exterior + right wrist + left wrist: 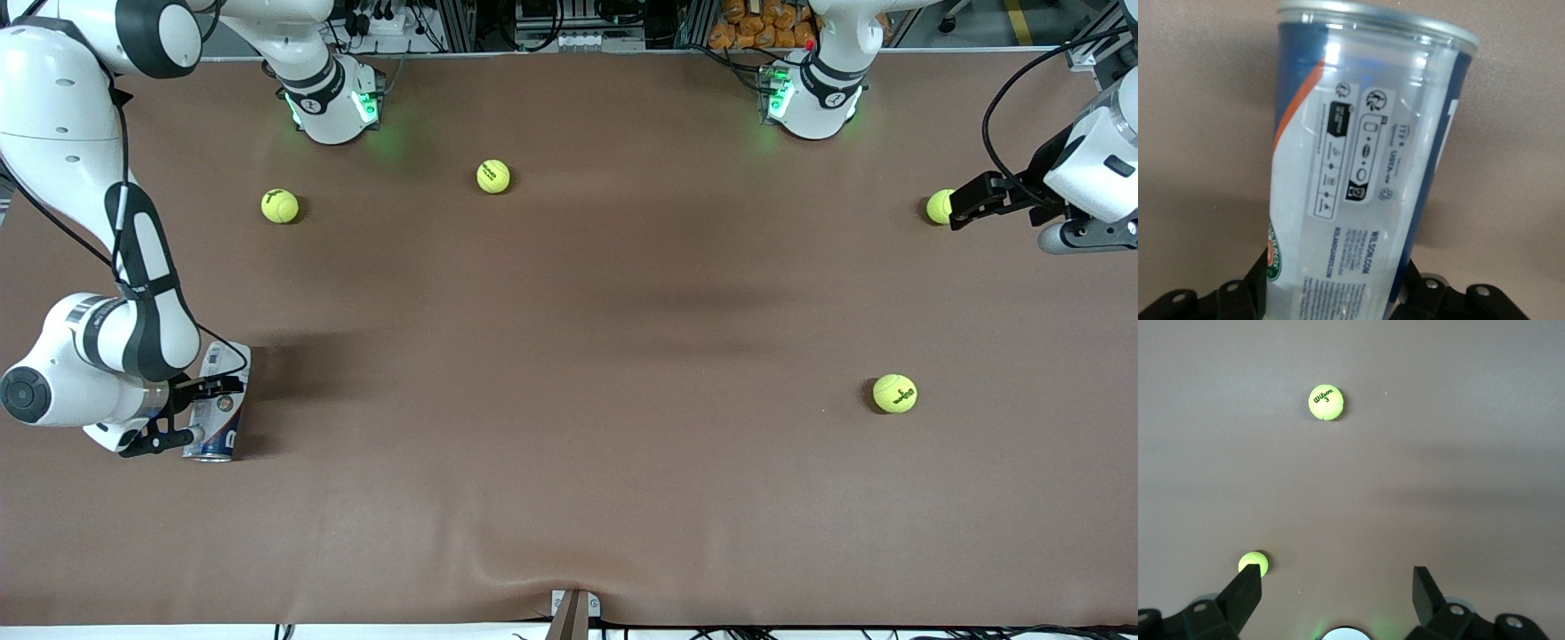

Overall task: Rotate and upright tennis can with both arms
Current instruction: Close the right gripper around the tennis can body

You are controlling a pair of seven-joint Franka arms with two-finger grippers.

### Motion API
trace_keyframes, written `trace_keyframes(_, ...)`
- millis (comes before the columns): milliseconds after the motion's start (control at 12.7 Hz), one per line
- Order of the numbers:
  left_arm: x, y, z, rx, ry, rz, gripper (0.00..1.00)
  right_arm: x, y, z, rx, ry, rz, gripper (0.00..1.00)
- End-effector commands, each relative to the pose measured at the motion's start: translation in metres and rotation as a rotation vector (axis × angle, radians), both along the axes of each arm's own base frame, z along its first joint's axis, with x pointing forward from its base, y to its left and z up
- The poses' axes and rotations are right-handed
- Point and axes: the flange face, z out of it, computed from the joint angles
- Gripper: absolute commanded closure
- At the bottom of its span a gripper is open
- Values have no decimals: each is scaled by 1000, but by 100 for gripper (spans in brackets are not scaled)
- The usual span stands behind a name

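Your right gripper (203, 411) clamps the lying tennis can (219, 404), apparently mid-body, for rotating; left gripper (965, 206) waits, jaws apart.

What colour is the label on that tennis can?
Navy blue with an orange-red stripe, on the clear tennis can; the right wrist view shows it best.

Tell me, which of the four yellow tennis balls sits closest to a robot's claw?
The tennis ball at the left arm's end of the table: it lies well below the open left gripper. The other three lie in open table, apart from both grippers.
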Motion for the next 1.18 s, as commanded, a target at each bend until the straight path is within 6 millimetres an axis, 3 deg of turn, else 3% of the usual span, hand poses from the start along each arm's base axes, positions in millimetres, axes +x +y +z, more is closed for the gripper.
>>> trace_keyframes(0, 3, 1, -5, -13, -10, -1, 0, 3, 5, 2, 2, -8, 28, 26)
trace_keyframes(158, 6, 1, -6, -15, -19, -3, 0, 6, 6, 8, 1, -18, 40, 26)
trace_keyframes(553, 6, 2, -6, -16, -21, -1, 0, 13, 14, 52, 3, -60, 72, 27)
trace_keyframes(711, 7, 2, -7, -16, -19, -1, 0, 17, 24, 86, 0, -101, 95, 27)
trace_keyframes(789, 7, 2, -8, -16, -18, -1, 0, 23, 44, 103, -10, -127, 130, 27)
trace_keyframes(1105, 6, 3, -10, -15, -13, 0, 0, 26, 40, 180, -1, -187, 266, 27)
